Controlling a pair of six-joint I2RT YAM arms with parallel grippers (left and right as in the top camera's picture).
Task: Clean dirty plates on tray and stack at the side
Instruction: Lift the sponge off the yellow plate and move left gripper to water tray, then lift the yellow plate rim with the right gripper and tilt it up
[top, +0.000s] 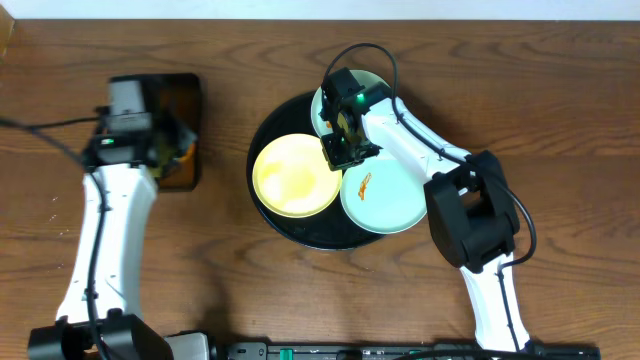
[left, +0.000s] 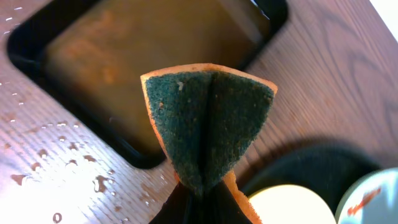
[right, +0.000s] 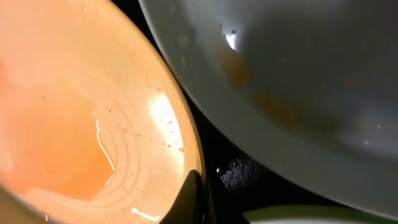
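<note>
While the right gripper (top: 343, 140) is hanging low over the middle of the round black tray (top: 278, 122), the yellow plate (top: 297, 175) is lying just to its lower left. The upper mint plate (top: 372, 88) is sitting partly under the gripper, and the lower mint plate (top: 385, 195), which is showing an orange smear, is resting to its lower right. All three plates are lying on the tray at frame centre. One dark fingertip (right: 190, 193) is showing at the yellow plate's rim in the right wrist view; the jaws are closed. The right arm is reaching up from the lower right, elbow bent. At the upper left, the left gripper (left: 199, 202) is pinching a folded green-and-orange sponge (left: 208, 124) above a rectangular tray (left: 124, 56) of brownish liquid. Water drops (left: 99, 183) are lying on the wooden worktop (top: 500, 70) beside it. The left arm is stretching up from the lower left.
</note>
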